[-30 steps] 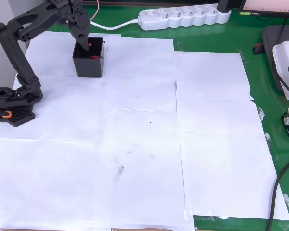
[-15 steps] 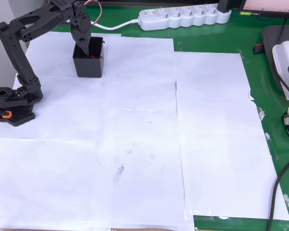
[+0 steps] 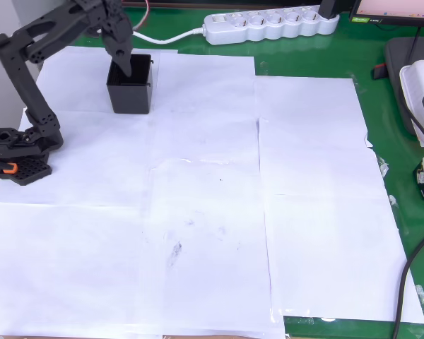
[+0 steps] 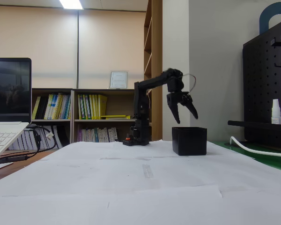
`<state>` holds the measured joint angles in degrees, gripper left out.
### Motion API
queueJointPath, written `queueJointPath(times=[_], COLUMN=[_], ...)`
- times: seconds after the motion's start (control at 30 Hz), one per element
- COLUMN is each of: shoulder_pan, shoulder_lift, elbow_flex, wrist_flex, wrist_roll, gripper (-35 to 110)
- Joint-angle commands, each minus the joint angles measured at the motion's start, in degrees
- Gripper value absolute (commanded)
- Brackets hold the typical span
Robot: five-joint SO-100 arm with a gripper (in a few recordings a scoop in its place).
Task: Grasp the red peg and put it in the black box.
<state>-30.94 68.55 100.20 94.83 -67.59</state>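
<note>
The black box [image 3: 131,93] stands on the white paper at the table's back left, and it shows as a square tub [image 4: 189,140] in the fixed view. My gripper [image 3: 125,65] hangs over the box's opening. From the side, the gripper [image 4: 187,120] is open just above the rim, its two fingers [image 4: 175,111] spread with nothing between them. The red peg is hidden; the box's inside looks dark.
The arm's black base [image 3: 18,152] with an orange clip sits at the left edge. A white power strip [image 3: 268,25] lies along the back on the green mat. Devices and cables [image 3: 420,106] crowd the right edge. A laptop [image 4: 4,93] stands on the left in the fixed view.
The gripper has lifted slightly out of the box and now hangs above its rim. The small red speck seen by the fingers a second ago no longer shows.
</note>
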Motion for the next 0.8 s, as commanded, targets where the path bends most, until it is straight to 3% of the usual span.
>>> queueJointPath(times=[0.0, 0.1, 0.33, 0.6, 0.77], shoulder_pan=[7.12, 15.64, 27.07, 29.27, 28.92], shoulder_lift=[-17.49, -31.55, -55.55, -74.62, -79.01], elbow_flex=[-2.72, -24.61, -65.92, -91.76, -94.22], wrist_flex=[-4.04, -16.00, -24.79, -21.88, -14.68], wrist_roll=[-6.50, -9.93, -17.67, -23.03, -22.59], gripper=[16, 2, 0, 0, 0])
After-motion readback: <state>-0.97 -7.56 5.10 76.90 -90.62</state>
